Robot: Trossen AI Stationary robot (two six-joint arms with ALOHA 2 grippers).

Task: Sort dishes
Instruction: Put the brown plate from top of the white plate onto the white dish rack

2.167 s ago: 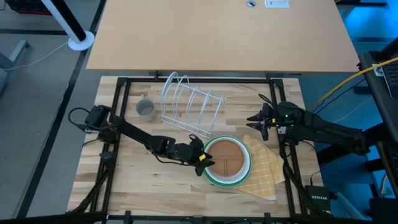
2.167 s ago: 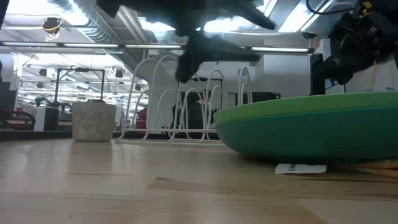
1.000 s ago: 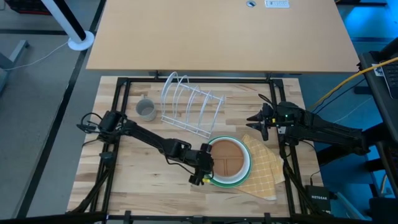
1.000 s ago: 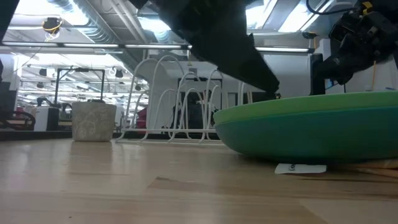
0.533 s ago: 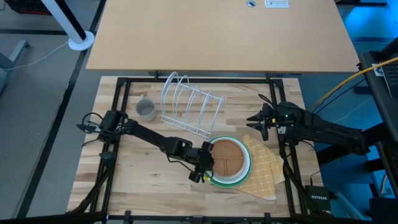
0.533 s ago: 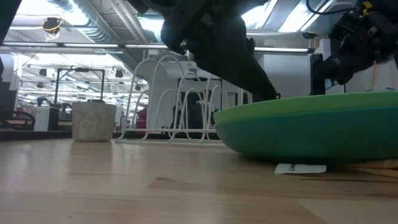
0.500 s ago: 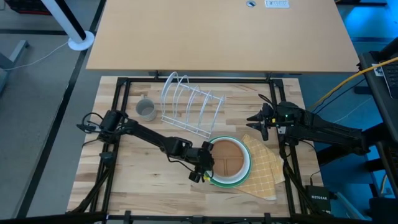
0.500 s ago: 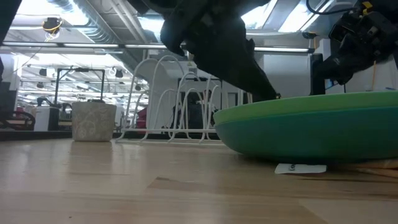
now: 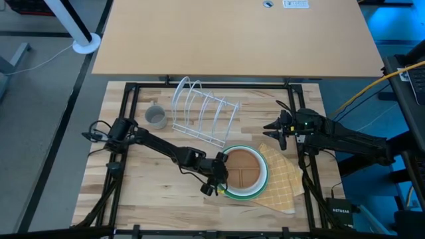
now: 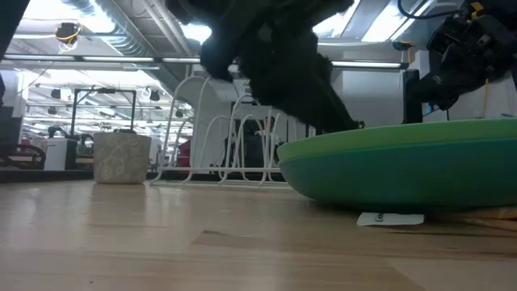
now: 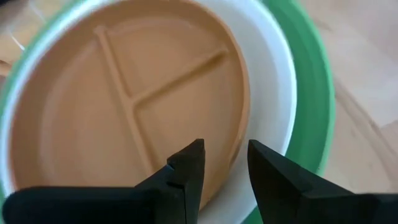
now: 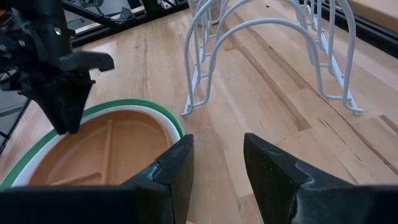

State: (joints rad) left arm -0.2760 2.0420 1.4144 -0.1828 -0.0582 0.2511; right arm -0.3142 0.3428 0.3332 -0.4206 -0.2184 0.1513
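Observation:
Three plates lie stacked at the table's near middle: a brown divided plate point(image 9: 244, 167) on top, a pale plate point(image 11: 273, 74) under it, and a teal-green plate point(image 10: 404, 170) at the bottom, resting partly on the yellow checked cloth point(image 9: 285, 179). My left gripper point(image 9: 222, 178) is open at the stack's left rim. In its wrist view point(image 11: 225, 165) one finger stands over the brown plate point(image 11: 124, 99) and the other over the pale plate. A grey mug point(image 9: 156, 116) stands at the far left. My right gripper point(image 9: 274, 130) waits open at the right, above the table. My left gripper's fingers stand on either side of the brown plate's left rim point(image 11: 241, 134), slanting down from the table's left. One finger point(image 11: 189, 165) is inside the rim and one point(image 11: 270, 171) outside. I cannot tell whether they touch it. The plate lies flat on the stack.
A white wire rack point(image 9: 202, 109) stands just beyond the plates, between them and the mug; it also shows in the right wrist view point(image 12: 261, 56). Bare wood lies to the left of the plates and toward the near edge. A black frame borders the table.
My left gripper has turned and its fingertips have come down at the stack's left rim. The plates have not moved.

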